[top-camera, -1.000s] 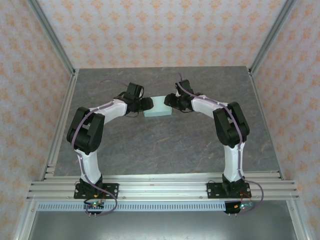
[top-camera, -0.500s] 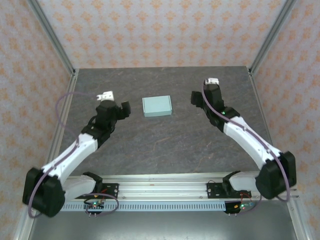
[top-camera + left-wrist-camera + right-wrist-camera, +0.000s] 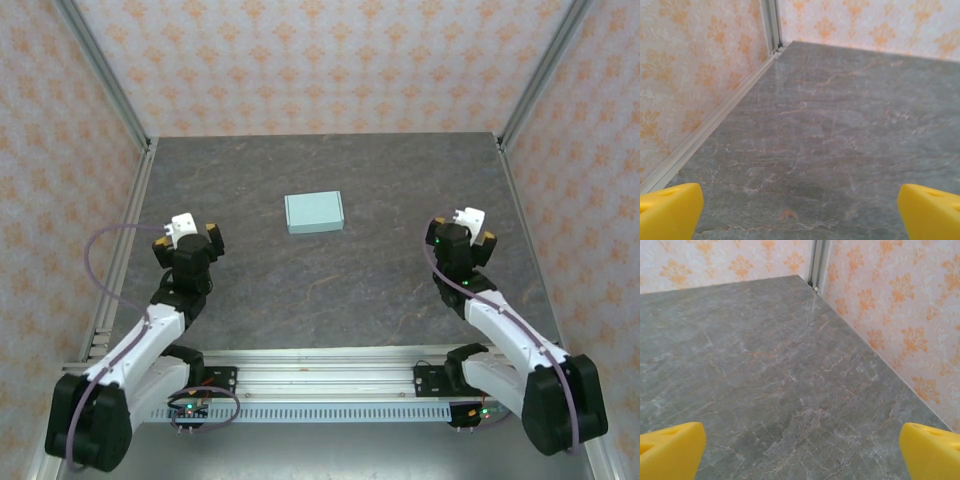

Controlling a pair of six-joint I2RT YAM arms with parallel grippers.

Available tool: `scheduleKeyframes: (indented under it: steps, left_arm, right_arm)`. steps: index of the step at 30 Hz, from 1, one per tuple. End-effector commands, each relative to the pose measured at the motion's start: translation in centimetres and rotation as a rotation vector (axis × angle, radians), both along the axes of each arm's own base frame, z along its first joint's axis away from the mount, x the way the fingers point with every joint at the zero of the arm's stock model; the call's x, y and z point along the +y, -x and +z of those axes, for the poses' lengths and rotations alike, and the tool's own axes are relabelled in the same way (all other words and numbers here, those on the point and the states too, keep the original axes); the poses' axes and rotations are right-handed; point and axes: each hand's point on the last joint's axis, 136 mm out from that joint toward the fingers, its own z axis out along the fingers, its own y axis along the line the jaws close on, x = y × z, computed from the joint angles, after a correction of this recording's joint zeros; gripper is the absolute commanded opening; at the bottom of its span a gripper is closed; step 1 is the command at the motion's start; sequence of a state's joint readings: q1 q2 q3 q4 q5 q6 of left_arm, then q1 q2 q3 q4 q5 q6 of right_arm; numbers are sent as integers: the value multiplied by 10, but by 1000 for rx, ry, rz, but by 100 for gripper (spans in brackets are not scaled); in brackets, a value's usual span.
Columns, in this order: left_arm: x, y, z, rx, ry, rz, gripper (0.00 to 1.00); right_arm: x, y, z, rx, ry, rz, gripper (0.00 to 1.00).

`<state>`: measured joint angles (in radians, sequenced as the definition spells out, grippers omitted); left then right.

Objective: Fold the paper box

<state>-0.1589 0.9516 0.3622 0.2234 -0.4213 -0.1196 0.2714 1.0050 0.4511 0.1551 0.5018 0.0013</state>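
At the left, the white-and-black left arm [image 3: 150,335] is raised well above the left part of the grey marble-patterned table top [image 3: 330,290], with a purple cable [image 3: 97,262] looping beside it. The left gripper [image 3: 188,240] is spread wide with nothing between its jaws. In the left wrist view its yellow fingertips [image 3: 667,210] sit at the two bottom corners. Bare table stretches ahead to the far-left corner, where a silver aluminium post [image 3: 771,25] meets the orange-patterned wallpaper wall [image 3: 685,75].

Around the middle of the table, a little toward the far side, rests the pale mint-blue card paper box [image 3: 314,212]. It is a small closed rectangular box lying flat, well apart from both grippers and roughly between them.

To the right, the right arm [image 3: 505,330] reaches up from its base. The right gripper [image 3: 462,238] is likewise spread wide and holds nothing. In the right wrist view its yellow fingertips [image 3: 670,450] frame bare table, which runs to the far-right corner post [image 3: 819,262].
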Motion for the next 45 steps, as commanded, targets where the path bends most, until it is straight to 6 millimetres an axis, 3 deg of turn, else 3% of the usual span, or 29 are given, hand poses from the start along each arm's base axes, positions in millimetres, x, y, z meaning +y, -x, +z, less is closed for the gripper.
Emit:
scheduleKeyframes:
  steps: [1, 5, 8, 12, 16, 22, 31, 45]
  left_arm:
    - [-8, -20, -3, -55, -3, -88, 100]
    - [-12, -40, -20, -50, 12, -130, 100]
    - [-17, -52, -22, -40, 10, -166, 100]
    - [-16, -64, -27, -44, 1, -183, 100]
    - [-24, -81, -51, -17, 8, -246, 100]
    - [-24, -83, -54, 24, 39, -265, 100]
    - [-24, -83, -54, 23, 38, -264, 100]
    - [-24, -83, -54, 24, 38, -264, 100]
  right_arm:
    - [-3, -13, 5, -77, -1, -22, 99]
    - [-1, -19, -17, -54, 14, 4, 99]
    - [2, -24, -33, -51, 3, 31, 99]
    - [5, -30, -33, -83, -15, 65, 99]
    - [10, -37, -33, -110, -43, 113, 99]
    - [15, -47, -38, -119, -13, 171, 99]
    - [-4, -71, -72, -37, -119, 144, 100]
    - [-8, -72, -72, -28, -156, 159, 99]
